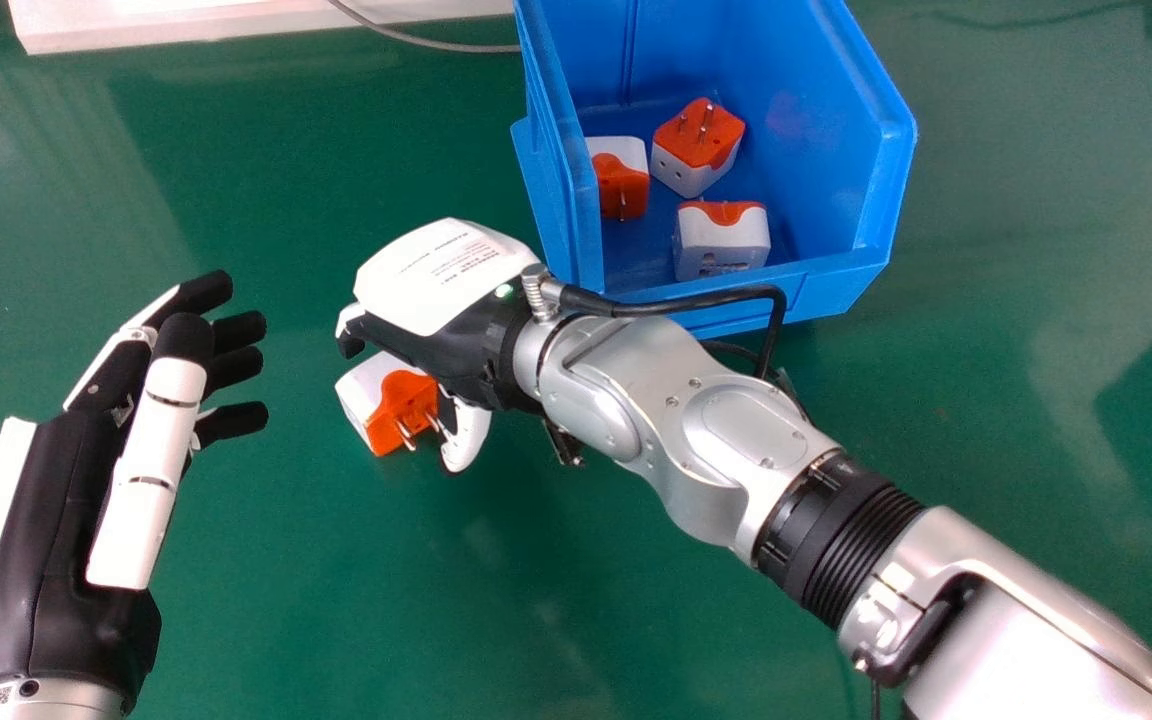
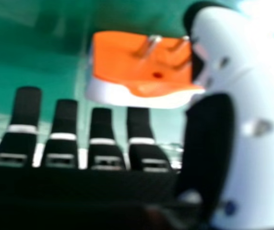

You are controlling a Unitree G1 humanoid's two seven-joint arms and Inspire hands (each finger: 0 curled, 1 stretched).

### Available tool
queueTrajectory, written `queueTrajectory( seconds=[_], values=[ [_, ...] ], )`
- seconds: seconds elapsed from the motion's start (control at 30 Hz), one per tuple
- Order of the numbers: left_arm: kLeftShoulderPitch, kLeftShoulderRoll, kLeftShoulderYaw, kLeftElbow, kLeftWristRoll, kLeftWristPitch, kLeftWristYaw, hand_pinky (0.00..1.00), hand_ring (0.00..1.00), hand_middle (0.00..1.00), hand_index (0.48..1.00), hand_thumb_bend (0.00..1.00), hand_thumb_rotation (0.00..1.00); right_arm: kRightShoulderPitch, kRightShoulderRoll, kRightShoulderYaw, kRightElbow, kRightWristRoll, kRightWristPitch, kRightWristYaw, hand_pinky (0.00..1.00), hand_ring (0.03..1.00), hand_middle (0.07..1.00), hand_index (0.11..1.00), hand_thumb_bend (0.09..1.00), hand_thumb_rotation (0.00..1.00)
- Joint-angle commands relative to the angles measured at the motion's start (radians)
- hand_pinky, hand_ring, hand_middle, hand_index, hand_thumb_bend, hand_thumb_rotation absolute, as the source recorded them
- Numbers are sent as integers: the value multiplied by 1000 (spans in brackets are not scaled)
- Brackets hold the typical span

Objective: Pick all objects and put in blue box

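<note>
The right hand (image 1: 441, 285) is over the green counter (image 1: 336, 610), its fingers (image 2: 25, 108) straight with gaps between them. A white-and-orange plug adapter (image 1: 401, 395) is at that hand, outside the blue box (image 1: 556, 180), its metal prongs beside the thumb (image 2: 256, 100); whether they touch, I cannot tell. 3 more adapters (image 1: 701, 145) sit apart inside the box. The left hand (image 1: 51, 530) is at the head view's left, its fingers extended and slightly spread.
</note>
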Motion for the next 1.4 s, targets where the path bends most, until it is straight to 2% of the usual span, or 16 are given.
queueTrajectory(
  seconds=[0.0, 0.2, 0.47, 0.8, 1.03, 1.1, 1.2, 1.23, 1.3, 1.33, 1.37],
  values=[
    [10, -4, -2, -36, 9, 0, 8, 737, 814, 809, 840, 596, 887, -36, 6, 1, -12, 8, -7, -15, 671, 828, 867, 796, 480, 0],
    [19, -5, -9, -43, 10, -1, 12, 740, 816, 810, 841, 594, 890, -36, 4, 18, -7, -9, -10, -22, 659, 818, 861, 786, 514, 0],
    [31, -10, -30, -72, 23, 14, 25, 741, 816, 811, 841, 594, 892, -37, 2, 31, -11, -10, -11, -35, 640, 802, 851, 779, 540, 1],
    [44, -26, -56, -89, 41, 19, 37, 744, 818, 812, 843, 592, 896, -21, 3, 31, -22, -5, 4, -32, 631, 803, 846, 778, 529, 0],
    [60, -39, -71, -113, 43, 28, 40, 744, 818, 812, 843, 589, 897, -3, -2, 43, -36, -23, 20, -65, 615, 791, 830, 761, 560, 0],
    [64, -42, -74, -117, 42, 30, 40, 744, 818, 812, 843, 589, 898, 11, -1, 41, -37, -24, 22, -104, 583, 750, 795, 717, 609, 0],
    [73, -47, -79, -130, 39, 34, 41, 744, 818, 812, 843, 589, 898, 39, 1, 29, -31, -8, -1, -186, 583, 750, 795, 717, 609, 0],
    [76, -48, -81, -135, 37, 36, 42, 743, 818, 812, 843, 589, 898, 46, -1, 27, -29, -3, -12, -212, 539, 691, 750, 672, 589, 0],
    [82, -51, -85, -143, 35, 40, 43, 743, 818, 812, 843, 589, 898, 57, -6, 24, -21, 4, -38, -270, 539, 691, 750, 672, 589, 0],
    [85, -52, -87, -148, 34, 43, 44, 743, 818, 812, 843, 589, 898, 60, -8, 24, -15, 4, -49, -297, 448, 578, 642, 632, 574, 23],
    [89, -54, -89, -153, 33, 45, 45, 743, 818, 812, 843, 589, 898, 63, -9, 26, -9, 2, -57, -321, 448, 578, 642, 632, 574, 23]
  ],
)
